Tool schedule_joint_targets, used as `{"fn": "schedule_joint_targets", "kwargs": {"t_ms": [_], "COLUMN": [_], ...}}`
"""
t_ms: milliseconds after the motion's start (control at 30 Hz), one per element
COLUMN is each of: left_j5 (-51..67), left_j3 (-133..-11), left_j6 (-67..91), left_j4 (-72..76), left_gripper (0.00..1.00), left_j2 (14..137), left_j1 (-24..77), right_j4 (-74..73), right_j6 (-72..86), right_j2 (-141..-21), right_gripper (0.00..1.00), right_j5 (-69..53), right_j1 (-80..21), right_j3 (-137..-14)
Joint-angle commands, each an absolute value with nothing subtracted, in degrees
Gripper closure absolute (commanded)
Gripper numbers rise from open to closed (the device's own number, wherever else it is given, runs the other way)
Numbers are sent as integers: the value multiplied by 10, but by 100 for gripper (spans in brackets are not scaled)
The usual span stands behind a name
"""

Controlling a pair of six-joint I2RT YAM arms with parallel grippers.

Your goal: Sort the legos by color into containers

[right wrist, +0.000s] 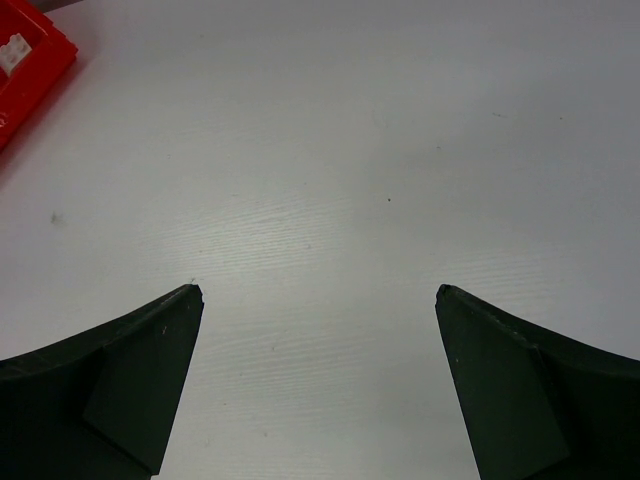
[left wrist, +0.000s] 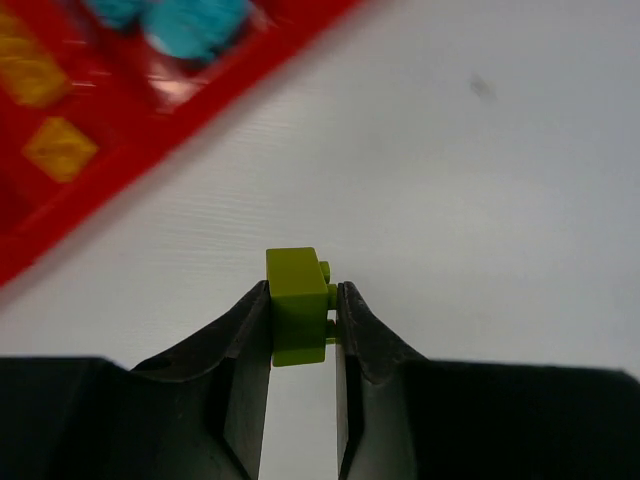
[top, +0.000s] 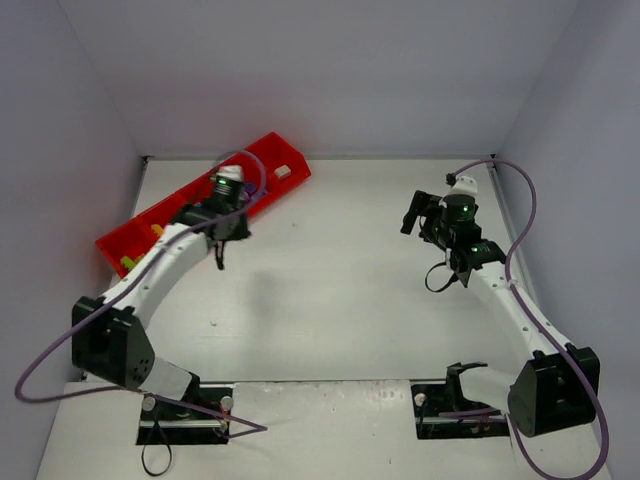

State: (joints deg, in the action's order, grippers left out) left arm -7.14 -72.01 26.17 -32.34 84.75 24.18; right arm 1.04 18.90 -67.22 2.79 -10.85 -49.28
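Pinched tight in the left gripper (left wrist: 303,310) sits a lime-green brick (left wrist: 296,300), its studs pointing right, over the white table (left wrist: 480,200) near the long edge of the red tray (left wrist: 130,130). Beyond it, blurred, teal bricks (left wrist: 195,20) lie in one compartment and yellow-orange bricks (left wrist: 60,148) in the next. Well apart, the right gripper (right wrist: 318,292) hangs with fingers spread wide, holding nothing; a white brick (right wrist: 14,50) lies in the tray's end compartment.
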Motion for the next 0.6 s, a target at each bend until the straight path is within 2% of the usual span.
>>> {"fn": "schedule_joint_targets", "kwargs": {"t_ms": [0, 233, 500, 533, 567], "left_j5": [-133, -109, -146, -144, -143], "left_j3": [-715, -693, -680, -683, -686], "left_j6": [272, 299, 326, 328, 331], "left_j4": [-374, -372, -330, -327, -322], "left_gripper": [100, 100, 100, 99, 92], "left_j2": [800, 786, 800, 811, 817], "left_j1": [123, -94, -197, -203, -212], "right_j4": [40, 47, 47, 47, 47], "right_j6": [200, 206, 198, 199, 201], "right_j2": [-678, -679, -666, -666, -666], "right_gripper": [2, 2, 1, 1, 1], "right_j5": [6, -25, -51, -52, -54], "right_j1": [-109, -114, -118, -119, -119], "right_j3": [-517, -511, -493, -491, -490]}}
